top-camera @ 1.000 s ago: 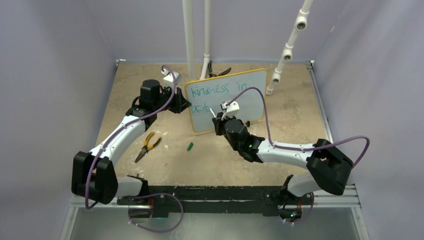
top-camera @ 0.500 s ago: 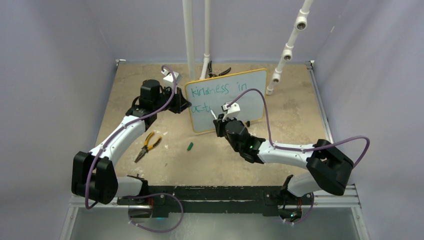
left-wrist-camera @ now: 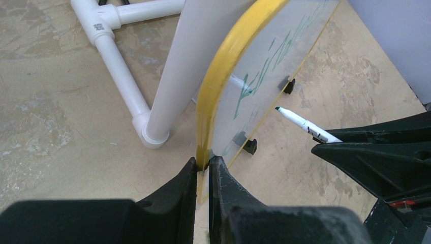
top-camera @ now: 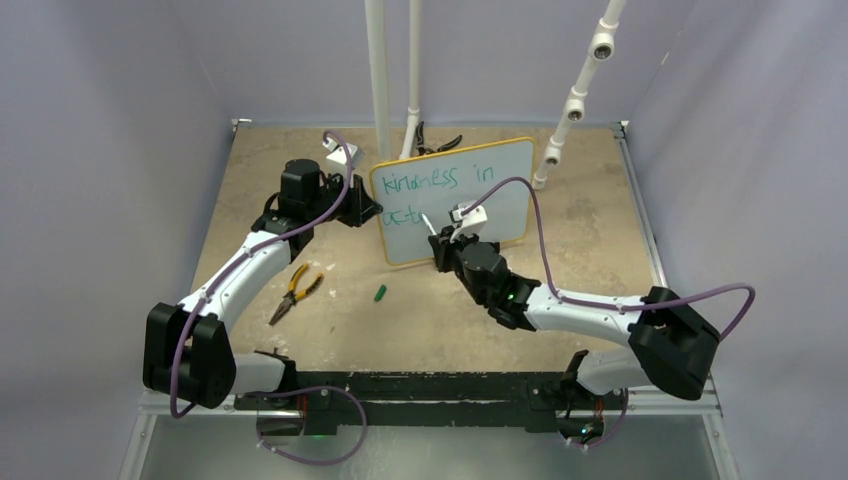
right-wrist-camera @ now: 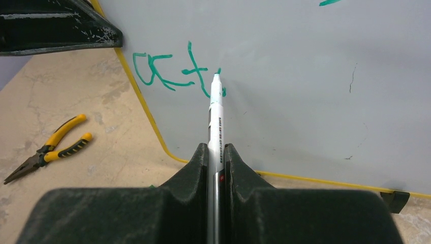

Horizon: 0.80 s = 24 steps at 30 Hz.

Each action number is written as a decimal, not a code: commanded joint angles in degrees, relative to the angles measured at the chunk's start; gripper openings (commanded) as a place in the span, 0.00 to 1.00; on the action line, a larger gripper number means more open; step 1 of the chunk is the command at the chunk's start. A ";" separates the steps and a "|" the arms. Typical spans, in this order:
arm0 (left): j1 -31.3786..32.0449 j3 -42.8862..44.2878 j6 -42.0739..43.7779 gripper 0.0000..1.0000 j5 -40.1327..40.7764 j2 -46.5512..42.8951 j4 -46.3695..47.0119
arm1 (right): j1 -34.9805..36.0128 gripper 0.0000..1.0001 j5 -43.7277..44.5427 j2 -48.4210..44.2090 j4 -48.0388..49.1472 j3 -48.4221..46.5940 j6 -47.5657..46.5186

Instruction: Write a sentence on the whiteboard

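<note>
The whiteboard [top-camera: 490, 200], yellow-framed, stands tilted at mid-table. The sentence [top-camera: 425, 182] in teal reads "kindness in" on top, with "act" [right-wrist-camera: 170, 71] begun below. My left gripper [left-wrist-camera: 203, 162] is shut on the whiteboard's yellow left edge [left-wrist-camera: 228, 66]. Right gripper [right-wrist-camera: 217, 150] is shut on a white marker [right-wrist-camera: 216, 119], whose green tip sits a little off the board face just right of the "t". From the left wrist view the marker [left-wrist-camera: 300, 121] points at the board from the right.
Yellow-handled pliers [top-camera: 295, 290] and a small green marker cap [top-camera: 380, 293] lie on the tan table in front of the board. White PVC pipes [top-camera: 380, 80] rise behind it, more pipes [top-camera: 575, 100] at back right, and a dark tool [top-camera: 437, 145] lies behind the board.
The right arm's elbow has swung to the right and the marker tip has edged rightward along the lower line. The left arm and the board have stayed put.
</note>
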<state>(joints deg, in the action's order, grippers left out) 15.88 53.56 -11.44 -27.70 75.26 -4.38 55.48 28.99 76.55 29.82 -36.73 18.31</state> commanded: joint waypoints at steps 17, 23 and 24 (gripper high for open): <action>-0.32 0.59 -0.58 0.00 2.57 -0.32 1.31 | 0.16 0.00 2.40 3.17 1.36 -5.90 -2.34; -0.32 0.58 -0.60 0.00 2.48 -0.21 1.39 | -0.07 0.00 4.38 4.49 0.09 -6.50 -1.07; -0.32 0.62 -0.60 0.00 2.48 -0.21 1.39 | -0.09 0.00 4.40 4.49 -0.01 -6.51 -0.88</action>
<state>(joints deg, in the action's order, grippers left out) 15.88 53.56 -11.44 -27.70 75.26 -4.38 55.48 30.79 80.86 29.95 -40.51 16.93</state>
